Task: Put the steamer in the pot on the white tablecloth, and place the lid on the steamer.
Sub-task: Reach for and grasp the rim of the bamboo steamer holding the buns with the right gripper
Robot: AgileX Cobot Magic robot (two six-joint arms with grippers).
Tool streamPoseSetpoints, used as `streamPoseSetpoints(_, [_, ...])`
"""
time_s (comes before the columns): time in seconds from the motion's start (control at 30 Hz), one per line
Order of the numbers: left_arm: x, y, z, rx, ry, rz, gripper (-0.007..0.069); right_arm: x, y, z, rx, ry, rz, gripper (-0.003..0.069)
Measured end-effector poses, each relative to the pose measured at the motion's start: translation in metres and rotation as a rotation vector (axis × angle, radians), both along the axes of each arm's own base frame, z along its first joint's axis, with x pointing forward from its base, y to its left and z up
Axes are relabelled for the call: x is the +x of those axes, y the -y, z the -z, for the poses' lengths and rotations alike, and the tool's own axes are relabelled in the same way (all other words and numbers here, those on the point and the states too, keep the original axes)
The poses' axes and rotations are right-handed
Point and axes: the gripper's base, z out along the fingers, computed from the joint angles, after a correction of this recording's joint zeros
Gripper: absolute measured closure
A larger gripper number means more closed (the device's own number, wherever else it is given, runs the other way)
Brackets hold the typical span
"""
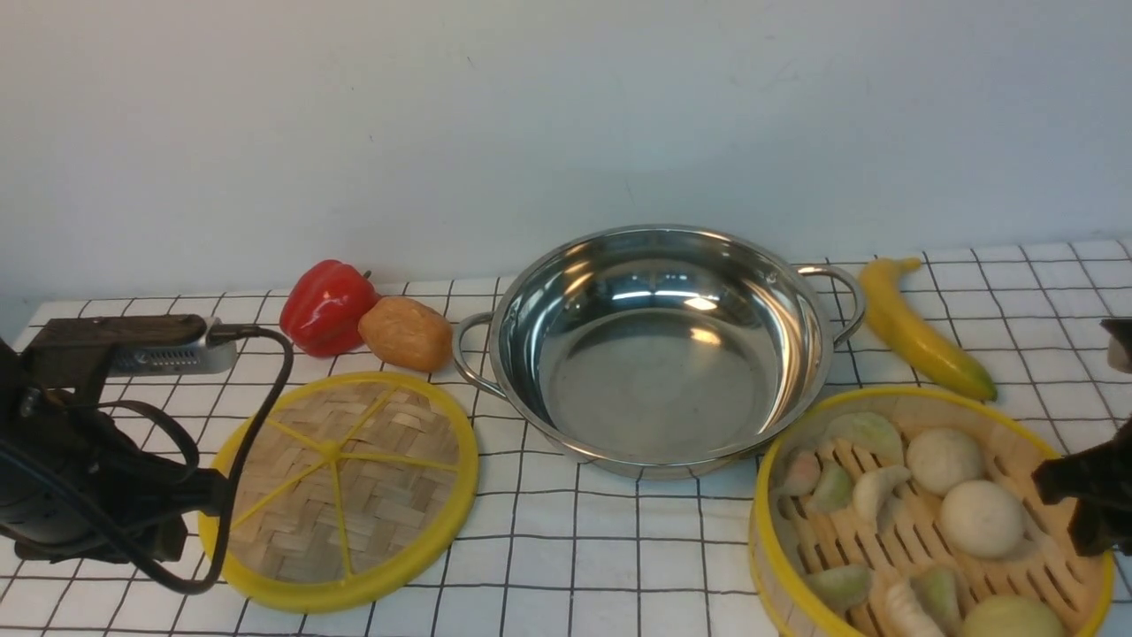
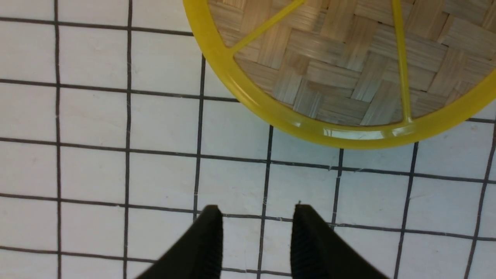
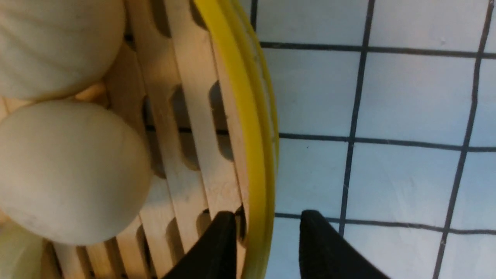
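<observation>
Furthest left, the left hand (image 2: 255,217) hung over the white tablecloth (image 1: 619,548) with its two black fingers (image 2: 211,236) parted and nothing between them. It held nothing, and sat just short of the lid's yellow rim without touching it. The lid (image 1: 354,478) lay flat on the cloth at the front left, woven face and yellow spokes showing. Behind it, near the wall, a red pepper (image 1: 327,305) stood against a brown potato (image 1: 405,333), and the potato sat just beside the pot's left loop handle. The pot (image 1: 659,345) rested in the middle of the cloth, shiny inside and holding nothing, its front edge between the lid and the steamer. A yellow banana (image 1: 920,332) lay just right of the pot's other handle. The steamer (image 1: 937,409) sat on the cloth at the front right, apart from the pot, with pale buns (image 1: 944,460) and dumplings on its slatted floor. The right hand (image 3: 267,221) was at the steamer's right side, its fingers apart and straddling the yellow rim: one finger inside the basket, the other outside over the cloth. A gap showed beside the outer finger, so the rim was not clamped.
</observation>
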Motion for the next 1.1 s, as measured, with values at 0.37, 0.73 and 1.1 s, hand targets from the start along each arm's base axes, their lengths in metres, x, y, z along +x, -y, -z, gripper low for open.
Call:
streamPoseSetpoints(0.37, [0.000, 0.000, 0.000, 0.000, 0.003, 0.000, 0.0382, 0.006, -0.001, 0.016, 0.009, -0.029, 0.013, 0.0540])
streamPoseSetpoints(0.73, [0.002, 0.000, -0.001, 0.001, 0.025, 0.000, 0.0382, 0.001, 0.006, 0.017, -0.040, -0.073, -0.013, 0.0602])
streamPoseSetpoints(1.1, [0.002, 0.000, -0.001, 0.001, 0.025, 0.000, 0.0382, -0.008, 0.008, 0.011, -0.063, -0.151, 0.006, 0.0603])
